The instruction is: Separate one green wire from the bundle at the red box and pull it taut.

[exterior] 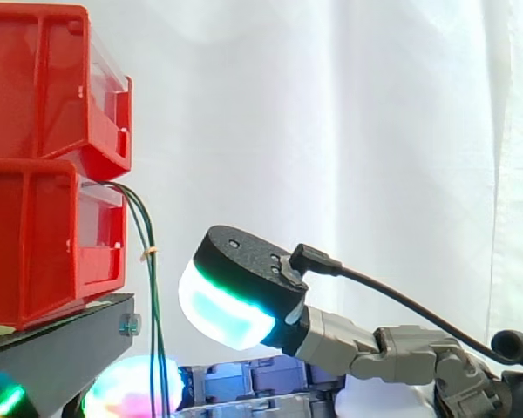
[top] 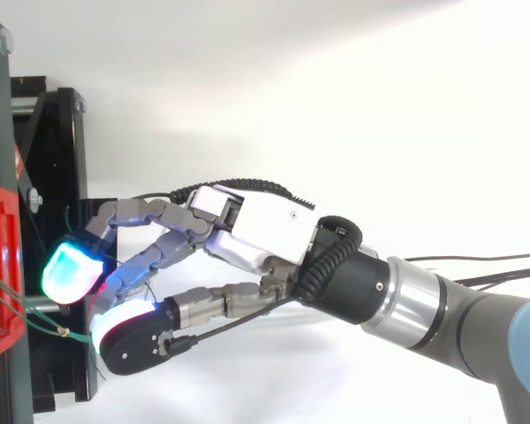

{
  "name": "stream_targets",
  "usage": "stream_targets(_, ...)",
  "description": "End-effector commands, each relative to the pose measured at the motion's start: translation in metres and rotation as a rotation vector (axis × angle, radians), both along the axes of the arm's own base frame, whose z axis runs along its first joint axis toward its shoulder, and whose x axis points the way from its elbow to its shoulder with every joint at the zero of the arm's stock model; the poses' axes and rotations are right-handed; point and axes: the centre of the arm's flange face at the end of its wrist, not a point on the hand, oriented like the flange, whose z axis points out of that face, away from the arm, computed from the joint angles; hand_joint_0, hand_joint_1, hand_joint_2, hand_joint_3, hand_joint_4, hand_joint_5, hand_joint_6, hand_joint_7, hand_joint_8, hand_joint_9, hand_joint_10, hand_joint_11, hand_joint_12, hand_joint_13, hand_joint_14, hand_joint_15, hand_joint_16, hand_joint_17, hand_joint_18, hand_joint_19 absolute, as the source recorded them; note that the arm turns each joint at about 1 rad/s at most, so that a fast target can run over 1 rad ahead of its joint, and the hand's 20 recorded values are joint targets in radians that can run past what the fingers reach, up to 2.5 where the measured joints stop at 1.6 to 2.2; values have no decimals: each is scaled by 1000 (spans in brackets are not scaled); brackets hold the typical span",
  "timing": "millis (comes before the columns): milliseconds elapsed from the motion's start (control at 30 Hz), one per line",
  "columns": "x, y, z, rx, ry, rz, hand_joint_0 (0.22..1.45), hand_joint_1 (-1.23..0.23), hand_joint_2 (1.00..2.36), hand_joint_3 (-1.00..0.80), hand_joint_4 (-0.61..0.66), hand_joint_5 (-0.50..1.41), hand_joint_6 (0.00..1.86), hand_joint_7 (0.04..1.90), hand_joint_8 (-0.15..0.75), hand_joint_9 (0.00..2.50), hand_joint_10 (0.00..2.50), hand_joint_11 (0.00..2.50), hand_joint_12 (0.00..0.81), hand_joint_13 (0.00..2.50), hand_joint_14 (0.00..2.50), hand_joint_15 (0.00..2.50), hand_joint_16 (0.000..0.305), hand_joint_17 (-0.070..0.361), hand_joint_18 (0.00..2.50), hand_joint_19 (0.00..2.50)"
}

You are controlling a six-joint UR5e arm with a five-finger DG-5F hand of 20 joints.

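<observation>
I see the hand (top: 265,231) slack, holding nothing, beside thin green wires (exterior: 154,305) that look limp, hanging from the red box (exterior: 35,248); I'd pinch one below the tie (exterior: 146,253)

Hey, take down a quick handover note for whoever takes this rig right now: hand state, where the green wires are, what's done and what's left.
Hand: open, fingers spread and reaching toward the black stand. Its glowing pads are close to the wires, with nothing visibly pinched.
Green wires: they come out at the lower red box and hang down slack together, held by a small yellow tie.
Done: the hand is at the bundle.
Left: single out one green wire, pinch it and pull it taut.
</observation>
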Motion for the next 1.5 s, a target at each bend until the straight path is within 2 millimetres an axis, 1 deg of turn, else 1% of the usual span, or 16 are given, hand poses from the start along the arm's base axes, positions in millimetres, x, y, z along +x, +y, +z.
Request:
stream_targets(0,2,-1,3,0,-5,-2,543,-695,1000,-500,237,-147,503,953,258,895,15,569,366,918,17,480,49,110,749,454)
stream_targets(67,3,-1,4,-1,-8,-2,541,-702,1000,-500,235,-151,503,951,259,882,17,571,366,923,17,460,49,110,754,443)
stream_targets(200,6,6,11,-8,-19,4,539,-706,1000,-500,232,-156,503,945,262,866,16,553,368,942,12,327,45,102,755,368)
stream_targets(267,8,8,13,-25,-19,0,538,-704,1000,-500,232,-157,503,944,266,872,17,549,374,1011,13,318,45,101,756,352)
stream_targets(367,9,14,18,-38,-23,3,525,-691,1000,-500,233,-158,503,944,274,933,14,569,386,1129,13,348,45,101,773,331)
stream_targets(467,9,19,17,-38,-23,10,512,-687,1000,-500,250,-157,503,959,280,1042,18,616,385,1312,16,416,46,102,796,314)
stream_targets(533,9,20,17,-38,-23,10,497,-699,1000,-500,264,-153,503,974,287,1088,18,649,387,1375,19,464,46,104,815,305)
stream_targets(633,9,25,17,-38,-23,16,497,-730,1000,-500,265,-149,503,993,287,1127,19,688,389,1393,20,491,46,104,821,305)
stream_targets(767,9,30,18,-35,-27,22,528,-764,1000,-500,246,-146,503,1025,274,1156,20,747,379,1406,21,553,44,100,805,327)
stream_targets(867,10,35,23,-31,-34,24,557,-754,1000,-500,228,-141,503,1064,262,1171,21,791,368,1400,23,574,42,96,798,350)
stream_targets(1133,10,35,23,16,-48,30,579,-667,1000,-500,203,-131,503,1130,266,1234,19,882,372,1435,24,636,41,92,823,381)
stream_targets(1267,7,36,34,63,-53,40,586,-651,1000,-500,198,-125,502,1162,266,1280,18,920,372,1436,25,636,41,91,828,388)
stream_targets(1300,5,34,37,65,-43,39,594,-644,1000,-500,187,-118,502,1211,265,1317,21,980,372,1444,25,653,40,90,831,388)
stream_targets(1333,5,34,37,65,-43,39,597,-641,1000,-500,187,-116,501,1219,262,1316,21,980,369,1447,23,660,40,90,832,397)
stream_targets(1433,-4,32,46,54,18,43,605,-634,1002,-481,169,-111,501,1255,262,1325,20,1023,370,1466,26,692,40,90,842,395)
stream_targets(1467,-10,30,50,57,44,45,608,-631,1002,-475,171,-110,501,1258,268,1329,21,1037,374,1471,24,701,40,89,842,404)
